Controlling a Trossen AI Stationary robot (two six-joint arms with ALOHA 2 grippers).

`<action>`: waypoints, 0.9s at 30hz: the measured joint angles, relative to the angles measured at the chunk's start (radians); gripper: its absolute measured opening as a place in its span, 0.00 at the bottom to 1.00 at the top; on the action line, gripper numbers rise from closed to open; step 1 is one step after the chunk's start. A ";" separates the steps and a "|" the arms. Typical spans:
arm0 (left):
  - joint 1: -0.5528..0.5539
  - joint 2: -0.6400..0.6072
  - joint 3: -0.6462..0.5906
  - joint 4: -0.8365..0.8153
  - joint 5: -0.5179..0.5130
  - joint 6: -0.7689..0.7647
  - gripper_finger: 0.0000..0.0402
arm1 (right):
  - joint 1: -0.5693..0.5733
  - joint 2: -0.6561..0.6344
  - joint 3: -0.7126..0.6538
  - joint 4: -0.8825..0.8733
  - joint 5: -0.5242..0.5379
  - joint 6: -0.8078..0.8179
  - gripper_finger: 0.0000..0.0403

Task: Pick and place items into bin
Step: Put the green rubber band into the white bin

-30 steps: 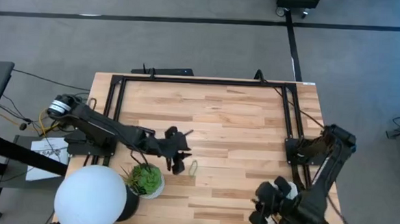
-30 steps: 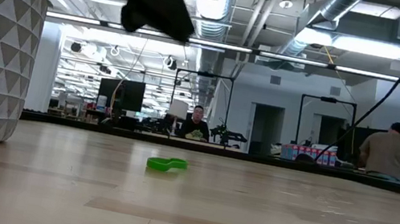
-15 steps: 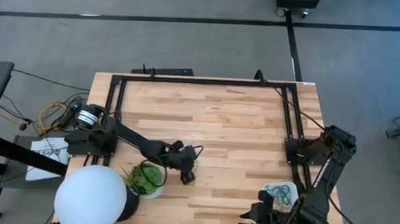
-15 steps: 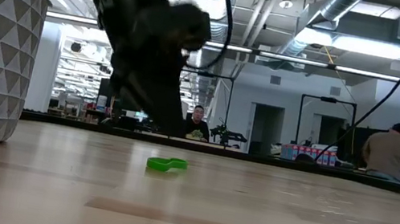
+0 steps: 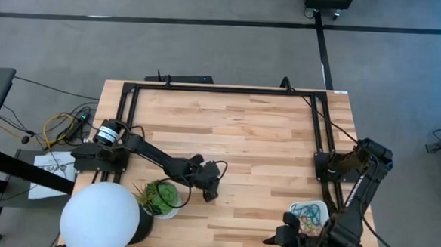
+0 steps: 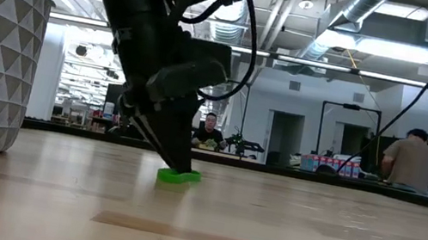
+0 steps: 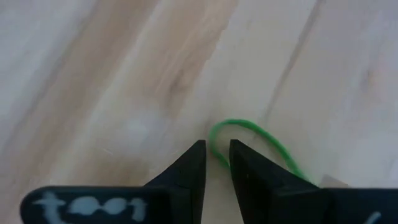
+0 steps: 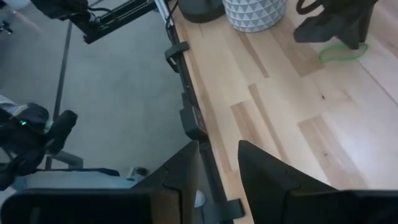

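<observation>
Green band (image 6: 178,176) is seen lying flat on the surface (image 5: 265,141), just right of the potted plant (image 5: 161,197). It is straddled by the left gripper (image 7: 216,163), fingertips narrowly parted. Right gripper (image 8: 217,163), slightly open and empty, is parked beside the bin (image 5: 309,214) at the near right edge.

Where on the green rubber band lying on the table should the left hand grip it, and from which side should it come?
Probably from straight above, pinching one thin strand. The green rubber band lies flat on the wooden table as an open loop, so it offers no raised side to grip. The left hand is already at it, fingers nearly closed astride the strand at the loop's curved end. The right hand waits near the bin.
</observation>
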 joint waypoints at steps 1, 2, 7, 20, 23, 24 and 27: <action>0.000 0.001 0.000 -0.008 -0.019 0.000 0.16 | 0.001 0.000 0.000 0.005 0.000 0.000 0.27; 0.000 0.001 0.000 -0.021 -0.038 0.004 0.16 | 0.000 0.000 0.000 0.009 0.000 0.000 0.27; 0.000 0.040 0.006 -0.063 -0.082 0.039 0.08 | 0.000 0.001 0.000 0.042 -0.009 0.000 0.27; -0.106 0.065 0.219 0.228 -0.170 0.123 0.00 | -0.030 0.001 0.000 0.055 -0.069 -0.022 0.27; -0.127 0.095 0.255 0.470 -0.182 0.229 0.00 | -0.003 -0.001 0.000 0.056 -0.067 -0.034 0.27; -0.134 0.108 0.262 0.520 -0.182 0.272 0.00 | 0.011 -0.003 0.000 0.056 -0.058 -0.035 0.27; -0.144 0.158 0.337 0.660 -0.128 0.335 0.00 | 0.061 -0.011 0.000 0.060 -0.020 -0.029 0.27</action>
